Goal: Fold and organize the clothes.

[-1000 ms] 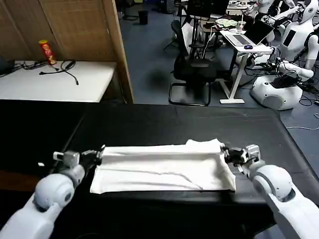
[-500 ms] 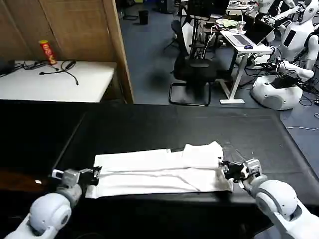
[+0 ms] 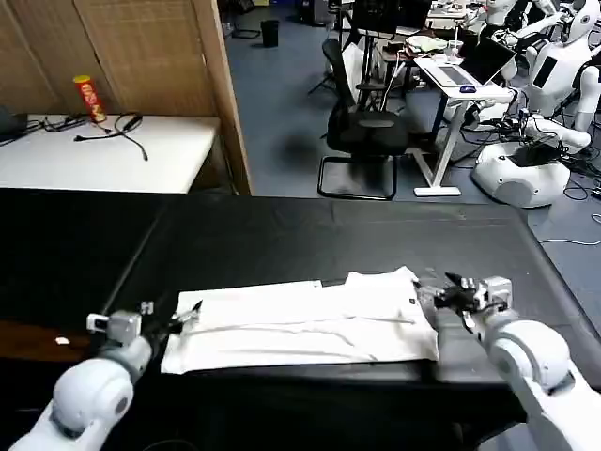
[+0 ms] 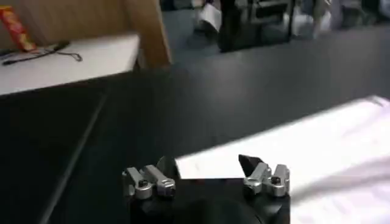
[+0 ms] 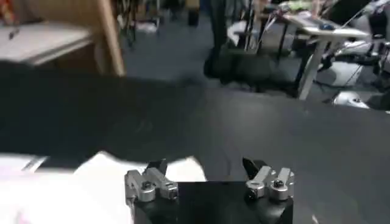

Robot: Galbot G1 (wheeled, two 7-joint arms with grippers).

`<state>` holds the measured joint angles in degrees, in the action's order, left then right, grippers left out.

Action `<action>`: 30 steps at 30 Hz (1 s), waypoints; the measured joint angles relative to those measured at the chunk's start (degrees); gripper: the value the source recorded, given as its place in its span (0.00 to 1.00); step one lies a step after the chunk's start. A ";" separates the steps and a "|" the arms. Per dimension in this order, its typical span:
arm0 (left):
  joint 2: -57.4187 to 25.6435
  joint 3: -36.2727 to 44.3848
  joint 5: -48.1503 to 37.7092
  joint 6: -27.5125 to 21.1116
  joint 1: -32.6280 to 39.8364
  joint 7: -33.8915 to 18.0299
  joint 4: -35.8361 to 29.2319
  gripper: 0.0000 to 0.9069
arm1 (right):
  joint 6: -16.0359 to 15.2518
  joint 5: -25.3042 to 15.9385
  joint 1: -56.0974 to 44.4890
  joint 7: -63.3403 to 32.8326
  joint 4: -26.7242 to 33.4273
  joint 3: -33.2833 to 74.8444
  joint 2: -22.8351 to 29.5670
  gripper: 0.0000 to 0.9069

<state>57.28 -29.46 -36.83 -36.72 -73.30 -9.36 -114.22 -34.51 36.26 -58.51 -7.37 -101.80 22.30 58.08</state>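
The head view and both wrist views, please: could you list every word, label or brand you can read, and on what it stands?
None can be read.
T-shirt: no lettering on the side that shows.
Red can on the white side table: label too small to read.

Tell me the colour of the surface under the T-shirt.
Black. The table under the T-shirt shows best in the head view.
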 joint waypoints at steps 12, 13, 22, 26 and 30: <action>2.58 0.91 -2.11 -1.15 4.12 1.38 7.48 0.00 | 0.20 -1.37 1.97 0.27 5.19 -2.41 3.82 0.32; 2.58 0.90 -2.11 -1.14 4.03 1.48 7.53 0.00 | 0.31 -1.44 1.98 0.28 5.24 -2.41 3.91 0.28; 3.86 1.05 0.44 0.39 4.39 1.95 9.08 0.00 | 3.32 -4.40 0.72 0.33 5.90 -1.30 5.62 0.00; 4.67 2.01 4.32 2.24 5.47 3.44 10.22 0.00 | 5.08 -7.29 0.62 0.33 6.84 0.06 6.91 0.00; 5.83 3.75 6.54 3.69 7.76 4.43 12.37 0.00 | 6.45 -9.77 1.39 0.62 8.27 1.98 8.75 0.00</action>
<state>63.11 -25.71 -30.29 -33.03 -65.54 -4.93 -101.85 -28.06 26.49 -57.12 -6.75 -93.54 24.28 66.83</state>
